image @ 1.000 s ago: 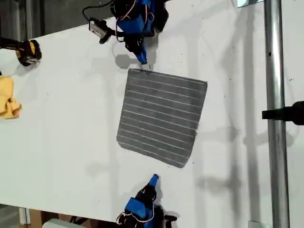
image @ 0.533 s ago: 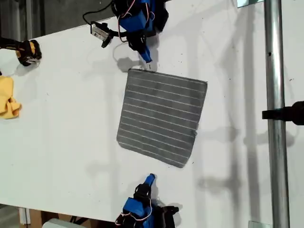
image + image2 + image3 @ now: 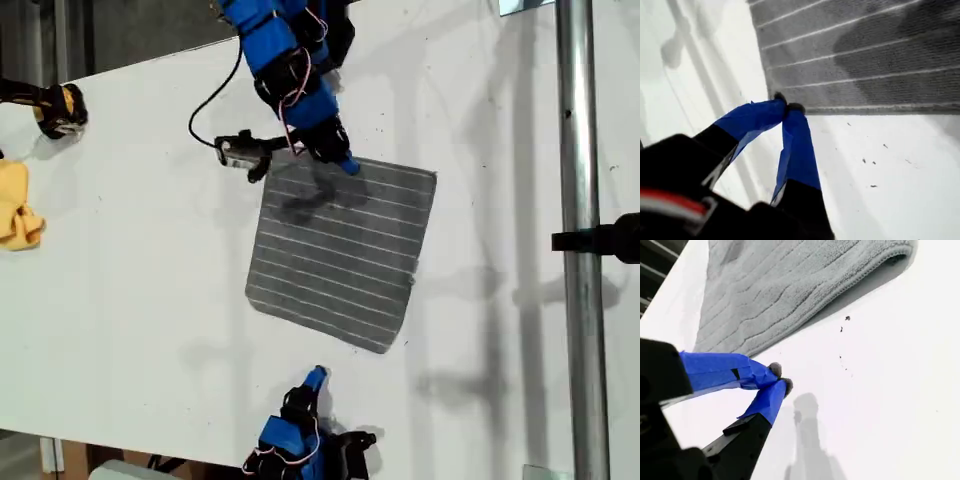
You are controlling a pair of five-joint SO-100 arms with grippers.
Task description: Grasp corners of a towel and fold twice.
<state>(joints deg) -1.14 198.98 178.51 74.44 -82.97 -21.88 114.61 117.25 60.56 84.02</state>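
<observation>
The towel lies flat and spread out on the white table, its stripes running along its long edges, three of its corners showing in the exterior view and none lifted. There is wide bare table on every side of it. On the exterior view's right a metal pole stands well apart from the towel's edge. On that view's left a yellow cloth lies far from the towel at the table's border. My first gripper hangs over the towel's far edge in the exterior view, and the arm's shadow falls on the cloth beside it. In the first wrist view its blue tips meet with nothing between them, and they line up with the hem of the towel close to one corner. I cannot tell whether they touch the cloth. My second gripper sits off the towel, over bare table just past its near edge. In the second wrist view its tips are pressed together and empty, with the towel near but apart and one rounded corner beyond them.
</observation>
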